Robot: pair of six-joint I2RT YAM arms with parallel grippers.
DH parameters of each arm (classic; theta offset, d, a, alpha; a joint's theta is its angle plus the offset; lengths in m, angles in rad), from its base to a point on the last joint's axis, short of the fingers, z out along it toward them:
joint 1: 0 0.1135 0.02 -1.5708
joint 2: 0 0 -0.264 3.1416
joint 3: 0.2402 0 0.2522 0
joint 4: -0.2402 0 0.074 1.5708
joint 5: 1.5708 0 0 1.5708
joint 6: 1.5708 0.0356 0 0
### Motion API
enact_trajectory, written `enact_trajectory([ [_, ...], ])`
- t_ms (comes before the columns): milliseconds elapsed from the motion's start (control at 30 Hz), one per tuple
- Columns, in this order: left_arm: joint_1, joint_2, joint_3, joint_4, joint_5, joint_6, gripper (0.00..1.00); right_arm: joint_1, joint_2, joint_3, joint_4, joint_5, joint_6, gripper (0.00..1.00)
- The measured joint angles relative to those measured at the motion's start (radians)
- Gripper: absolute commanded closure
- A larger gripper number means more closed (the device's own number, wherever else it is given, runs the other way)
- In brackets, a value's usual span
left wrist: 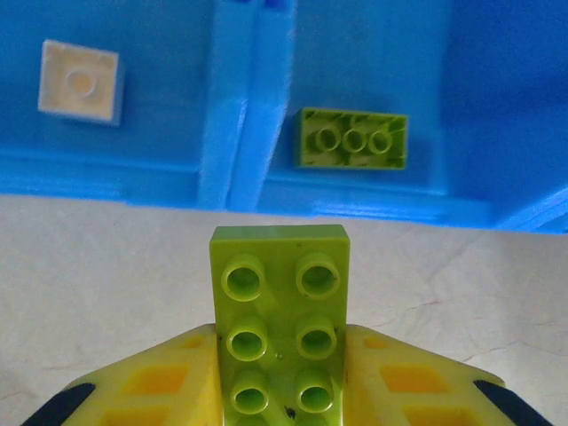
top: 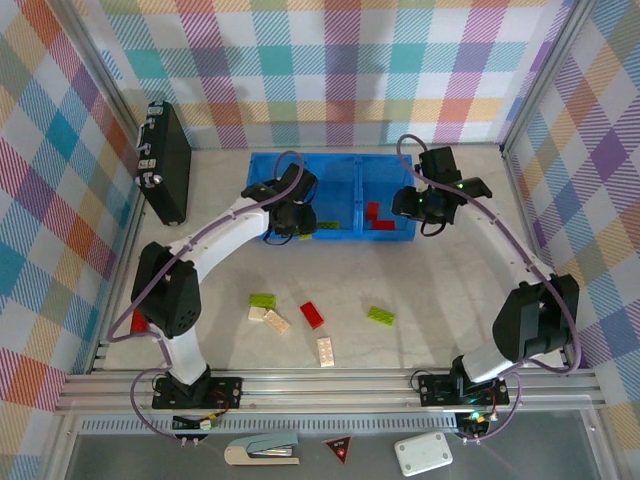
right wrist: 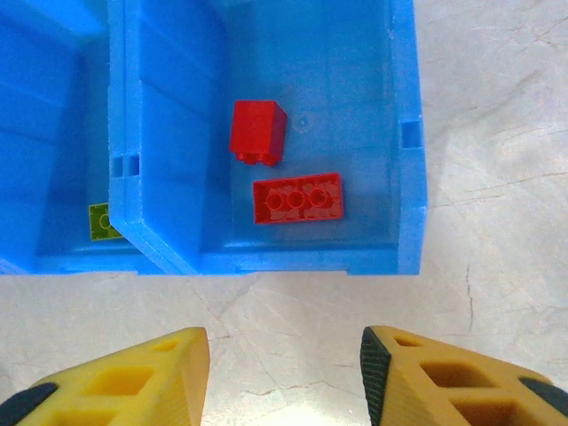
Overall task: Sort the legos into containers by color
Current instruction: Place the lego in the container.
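A green brick [left wrist: 280,266] is clamped in the left gripper [left wrist: 280,355], just short of the blue tray [left wrist: 244,115]. The right gripper [right wrist: 284,364] is held open, empty, near two red bricks [right wrist: 297,197] in the right compartment [right wrist: 355,106].

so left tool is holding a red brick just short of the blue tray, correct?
Not quite: the brick in the left tool is lime green, not red, as the left wrist view shows. It is held just short of the blue tray.
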Motion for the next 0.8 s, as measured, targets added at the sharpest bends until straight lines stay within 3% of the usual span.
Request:
enact_trajectory([
  [600,-0.002,0.354,0.321,0.172,0.076,0.18,0.68,0.0,-0.085,-0.023,-0.04,0.052,0.0,0.5],
  [800,0.005,0.429,0.355,0.226,0.097,0.206,0.68,0.0,-0.085,-0.023,-0.044,0.055,0.0,0.49],
])
